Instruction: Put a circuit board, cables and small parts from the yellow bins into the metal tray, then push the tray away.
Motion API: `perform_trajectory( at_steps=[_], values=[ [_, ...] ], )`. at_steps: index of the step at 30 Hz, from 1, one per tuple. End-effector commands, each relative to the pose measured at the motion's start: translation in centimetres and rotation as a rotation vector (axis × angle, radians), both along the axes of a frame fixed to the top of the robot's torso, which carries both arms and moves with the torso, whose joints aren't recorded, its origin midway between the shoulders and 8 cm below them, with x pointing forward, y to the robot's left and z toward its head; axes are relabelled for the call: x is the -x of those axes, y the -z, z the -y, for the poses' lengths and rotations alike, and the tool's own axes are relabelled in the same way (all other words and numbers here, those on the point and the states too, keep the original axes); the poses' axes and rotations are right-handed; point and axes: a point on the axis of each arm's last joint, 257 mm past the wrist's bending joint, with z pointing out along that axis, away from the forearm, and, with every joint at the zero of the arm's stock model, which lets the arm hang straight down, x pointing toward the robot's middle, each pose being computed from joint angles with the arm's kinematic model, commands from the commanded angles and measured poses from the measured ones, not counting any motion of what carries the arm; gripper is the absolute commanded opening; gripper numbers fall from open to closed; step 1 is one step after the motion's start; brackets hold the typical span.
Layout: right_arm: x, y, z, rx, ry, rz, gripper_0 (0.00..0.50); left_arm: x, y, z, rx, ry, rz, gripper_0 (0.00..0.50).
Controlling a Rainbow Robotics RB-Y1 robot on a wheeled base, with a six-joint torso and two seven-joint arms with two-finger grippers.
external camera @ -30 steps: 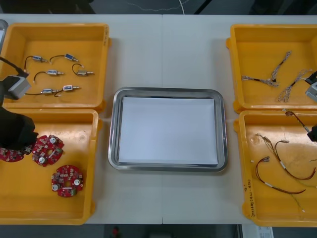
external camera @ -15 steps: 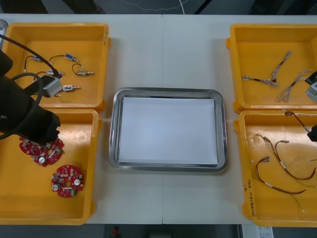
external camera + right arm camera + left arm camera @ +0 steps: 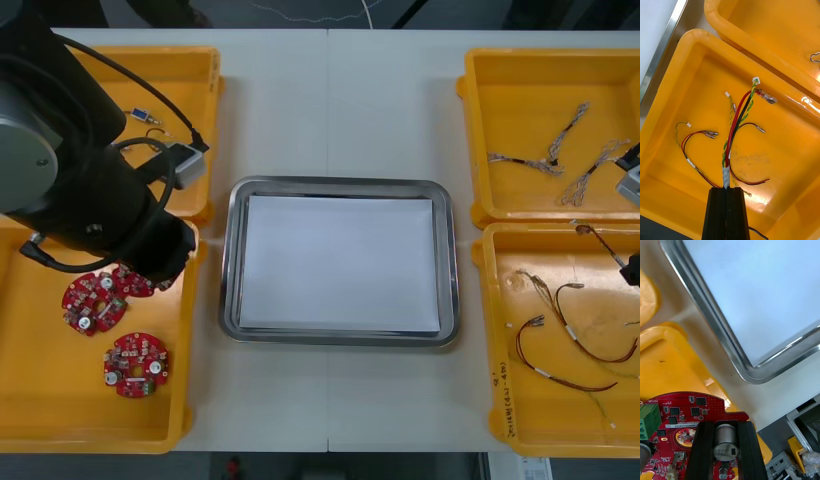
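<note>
My left gripper [image 3: 160,268] hangs over the right end of the near left yellow bin [image 3: 60,420], shut on a round red circuit board [image 3: 135,283]. In the left wrist view its black fingers [image 3: 702,450] clamp the board [image 3: 696,408] at a small metal can, just above the bin's orange rim [image 3: 670,356] and next to the metal tray [image 3: 715,326]. That tray [image 3: 232,260], white inside, lies at the table's middle. My right gripper [image 3: 633,268] sits at the right edge over the near right bin [image 3: 500,400], shut [image 3: 726,191] on a red and yellow cable [image 3: 739,112].
Two more circuit boards [image 3: 95,300] [image 3: 135,362] lie in the near left bin. Small metal parts [image 3: 140,115] show in the far left bin past my arm. Twisted cables [image 3: 540,160] lie in the far right bin, red and yellow cables [image 3: 570,340] in the near right one.
My left arm has swung to the right across the near left bin toward the tray, carrying one circuit board with it. The right arm has stayed where it was.
</note>
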Motion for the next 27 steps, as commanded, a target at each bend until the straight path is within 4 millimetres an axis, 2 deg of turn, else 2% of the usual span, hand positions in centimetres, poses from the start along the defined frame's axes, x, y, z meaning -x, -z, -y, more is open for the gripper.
perform_trajectory(
  at_steps=[1, 7, 10, 15, 27],
  values=[
    [0.0, -1.0, -0.5, 0.049, -0.074, 0.019, 0.000, -0.9, -0.7, 3.2, 0.022, -0.034, 0.008, 0.000],
    [-0.1, -1.1, -0.2, 0.055, -0.061, 0.024, 0.000, -1.4, 0.2, 6.4, 0.018, 0.000, -0.015, 0.001],
    [0.0, -1.0, -0.4, 0.050, -0.069, 0.020, 0.000, -1.8, 0.9, 8.7, 0.025, 0.021, -0.023, 0.001],
    [-0.1, -1.1, -0.8, 0.045, -0.079, 0.021, 0.000, -2.2, 1.9, 11.0, 0.038, 0.048, 0.005, 0.000],
    [-0.1, -1.1, -0.8, 0.038, -0.069, 0.020, 0.000, -3.3, 6.9, 14.4, 0.046, 0.064, -0.018, 0.000]
  ],
)
